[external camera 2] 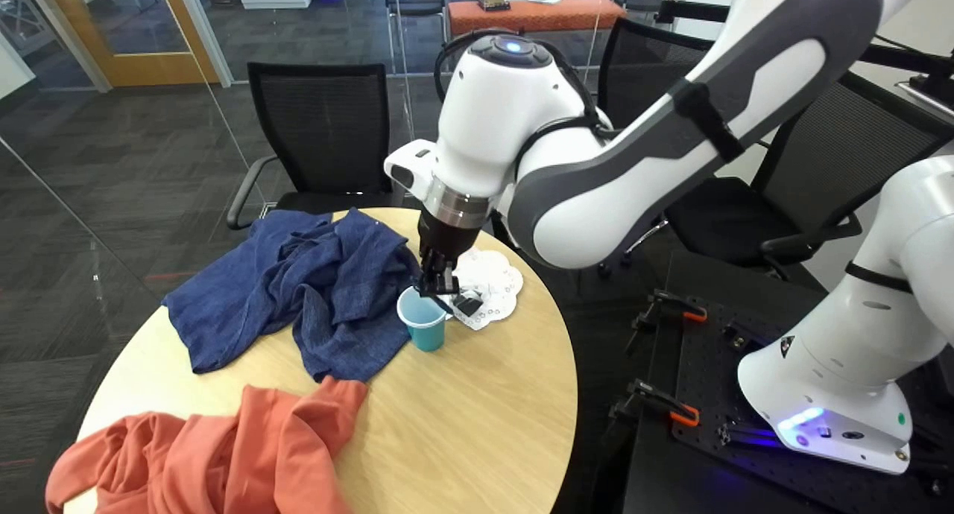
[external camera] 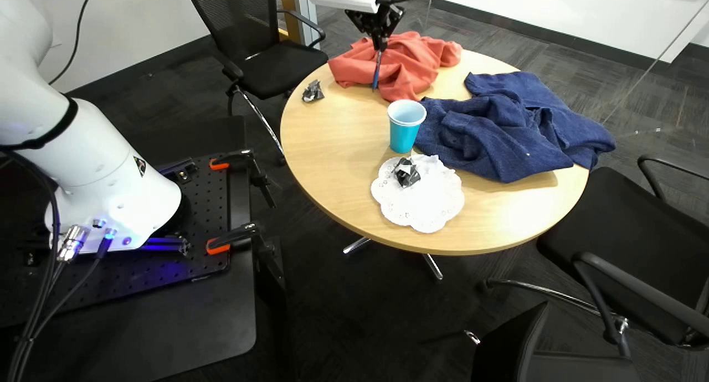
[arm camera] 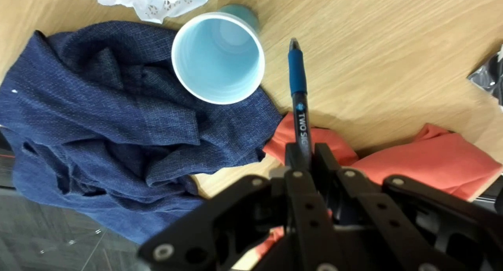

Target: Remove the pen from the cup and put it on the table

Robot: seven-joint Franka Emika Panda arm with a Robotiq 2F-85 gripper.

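Observation:
The teal cup (external camera: 403, 137) stands upright on the round wooden table (external camera: 332, 149); it also shows in an exterior view (external camera 2: 426, 337). In the wrist view the inside of the cup (arm camera: 220, 63) holds nothing. My gripper (arm camera: 311, 155) is shut on the pen (arm camera: 297, 72), which is dark with a blue grip and points tip-first away from the fingers. The pen is out of the cup, beside its rim in the wrist view. In an exterior view the pen (external camera: 376, 72) hangs nearly upright from the gripper (external camera: 380, 43); whether its tip touches the table I cannot tell.
A navy cloth (external camera: 504, 133) lies against the cup's side. An orange cloth (external camera: 410, 66) lies further along the table. A white doily (external camera: 418, 205) with a crumpled dark wrapper (external camera: 407, 173) is near the cup. Another wrapper (external camera: 313, 91) lies near the table edge.

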